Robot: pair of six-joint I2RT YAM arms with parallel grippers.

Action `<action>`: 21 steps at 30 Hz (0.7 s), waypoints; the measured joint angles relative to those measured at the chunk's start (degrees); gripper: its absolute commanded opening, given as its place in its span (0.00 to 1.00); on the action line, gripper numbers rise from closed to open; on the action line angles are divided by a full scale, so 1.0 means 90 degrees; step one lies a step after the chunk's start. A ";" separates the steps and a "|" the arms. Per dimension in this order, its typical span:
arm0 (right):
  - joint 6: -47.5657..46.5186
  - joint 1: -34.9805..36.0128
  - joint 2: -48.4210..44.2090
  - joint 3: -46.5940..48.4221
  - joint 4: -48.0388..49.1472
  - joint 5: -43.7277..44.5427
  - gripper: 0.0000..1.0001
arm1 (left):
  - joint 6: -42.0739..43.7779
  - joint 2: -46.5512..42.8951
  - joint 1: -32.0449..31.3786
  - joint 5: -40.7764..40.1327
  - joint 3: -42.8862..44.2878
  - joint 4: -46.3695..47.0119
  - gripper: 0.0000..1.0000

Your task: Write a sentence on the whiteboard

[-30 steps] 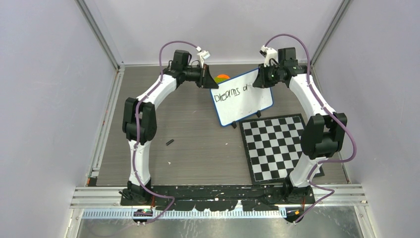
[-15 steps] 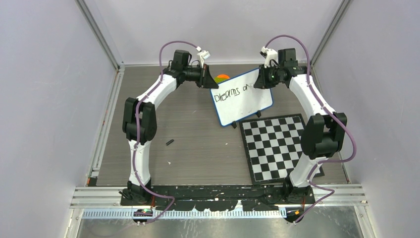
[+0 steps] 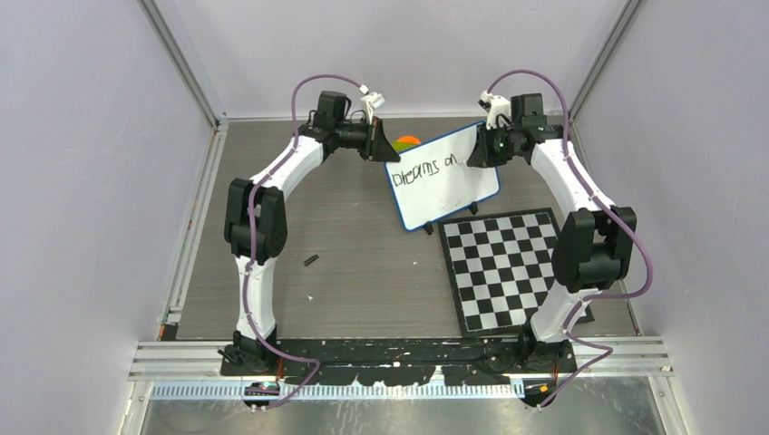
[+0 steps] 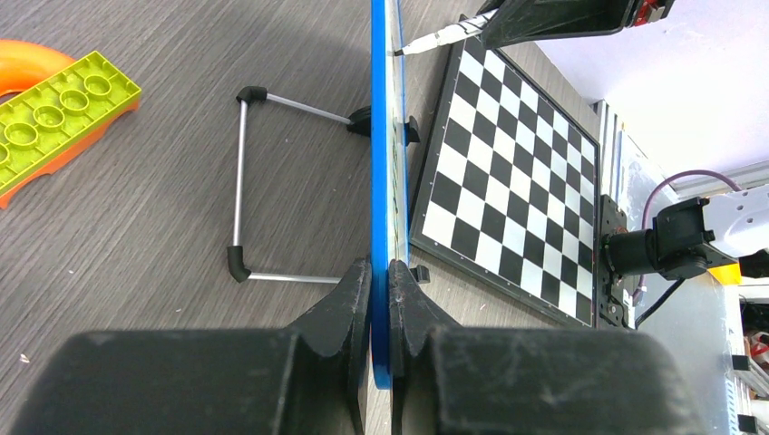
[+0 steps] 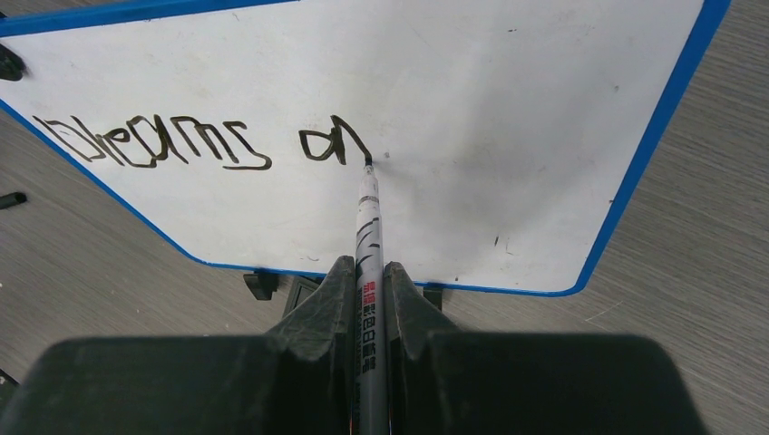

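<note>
Over the last second the right gripper (image 5: 367, 267) has slid a little toward the whiteboard's (image 3: 444, 177) right edge. The sentence (image 5: 199, 145) has gained a stroke and now reads "Dreams" plus two letters, so I judge the second word barely begun. That claw is clamped on a slim marker (image 5: 367, 217), whose tip touches the glossy white face at the end of the last stroke. The left gripper (image 4: 379, 269) pinches the whiteboard's thin blue rim at its left edge, steadying it. The board stands tilted on a bent wire stand (image 4: 240, 172) with black rubber feet, on grey wood-grain tabletop. A flat checkered board (image 3: 503, 267) lies just in front of the whiteboard, and a studded green brick (image 4: 54, 113) lies behind it.
</note>
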 measured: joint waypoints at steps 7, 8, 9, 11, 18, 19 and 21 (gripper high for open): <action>0.0024 0.0000 0.0002 0.0163 -0.0029 -0.0002 0.00 | 0.0005 0.0000 -0.0002 0.0019 0.0002 -0.0002 0.00; 0.0024 0.0000 0.0005 0.0216 -0.0019 0.0000 0.00 | 0.0007 0.0000 -0.0002 0.0027 0.0002 -0.0002 0.00; 0.0024 0.0000 0.0005 0.0267 -0.0015 0.0000 0.00 | 0.0010 0.0000 -0.0002 0.0027 0.0002 -0.0002 0.00; 0.0024 0.0000 0.0005 0.0330 0.0019 0.0000 0.00 | 0.0022 0.0000 -0.0002 0.0029 0.0002 -0.0005 0.00; 0.0022 0.0000 0.0073 0.0386 0.0027 0.0005 0.00 | 0.0032 0.0002 -0.0005 0.0017 0.0027 -0.0049 0.00; 0.0022 0.0000 0.0073 0.0391 0.0019 0.0005 0.00 | 0.0032 0.0002 -0.0005 0.0015 0.0032 -0.0056 0.00; 0.0019 0.0000 0.0073 0.0403 0.0007 0.0005 0.00 | 0.0036 0.0002 -0.0010 0.0010 0.0046 -0.0075 0.00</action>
